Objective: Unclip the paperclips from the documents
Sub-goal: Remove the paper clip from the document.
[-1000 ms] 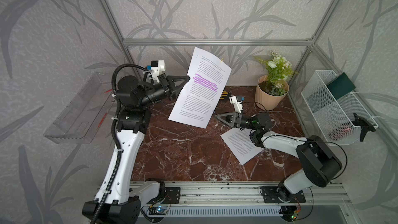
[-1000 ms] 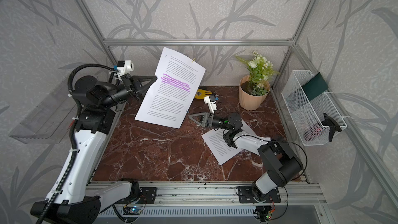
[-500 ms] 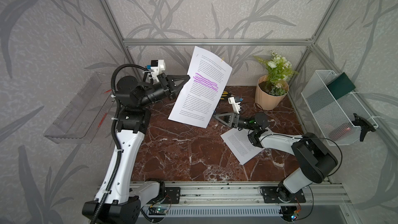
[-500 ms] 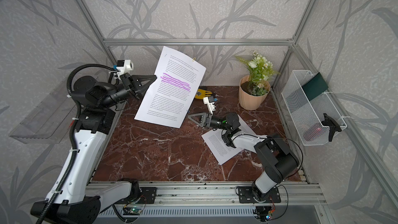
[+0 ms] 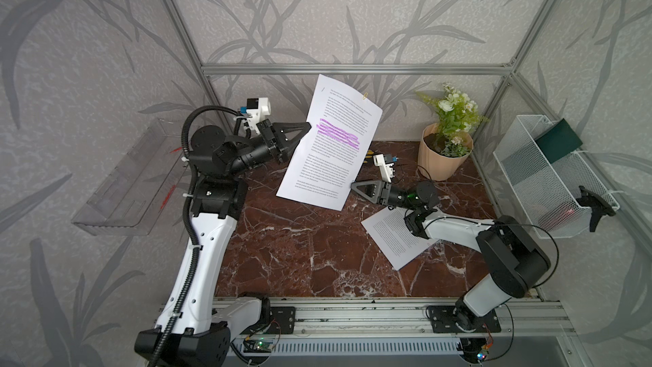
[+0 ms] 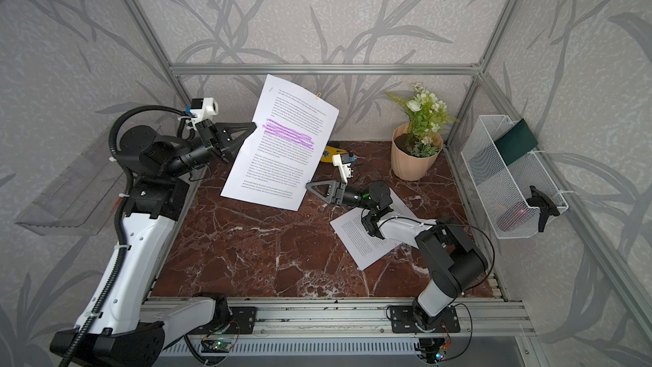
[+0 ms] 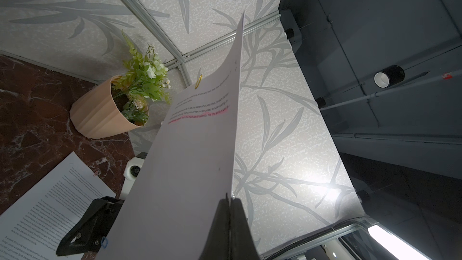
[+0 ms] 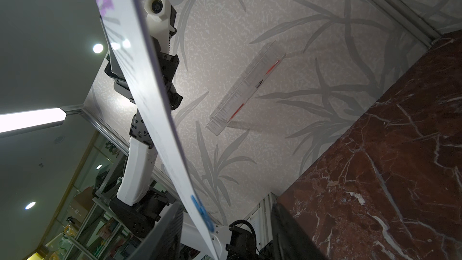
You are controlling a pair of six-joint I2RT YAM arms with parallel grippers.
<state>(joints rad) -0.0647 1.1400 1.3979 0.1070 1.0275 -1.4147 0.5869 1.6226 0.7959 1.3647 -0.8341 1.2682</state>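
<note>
**Q:** What surface and enclosure did the plate show?

**A:** A red-brown marble bench (image 5: pixel 300 248) with white veining. It was enclosed by grey, leaf-patterned wall panels set in an aluminium frame. A potted plant (image 5: pixel 444 157) stood in the far right corner. A white wire basket (image 5: pixel 543 185) hung on the right wall and a clear plastic shelf (image 5: pixel 130 185) on the left wall.

**Q:** Where were the documents and the paperclips?

**A:** The highlighted document (image 5: pixel 331 157) hung tilted above the bench. It carried a gold paperclip (image 5: pixel 366 95) on its top edge and a blue paperclip (image 8: pixel 200 208) at its lower corner. The unmarked document (image 5: pixel 391 238) lay flat on the bench beneath the right arm, with a pink-red paperclip (image 7: pixel 95 174) near its edge.

**Q:** And the pincers?

**A:** The left pincer (image 5: pixel 307 128) was closed tight on the highlighted document's side edge and carried the sheet. The right pincer (image 5: pixel 354 185) stood at the lower corner with its jaws apart. The paper edge bearing the blue paperclip lay between them. Whether a finger touched the sheet could not be told.
</note>
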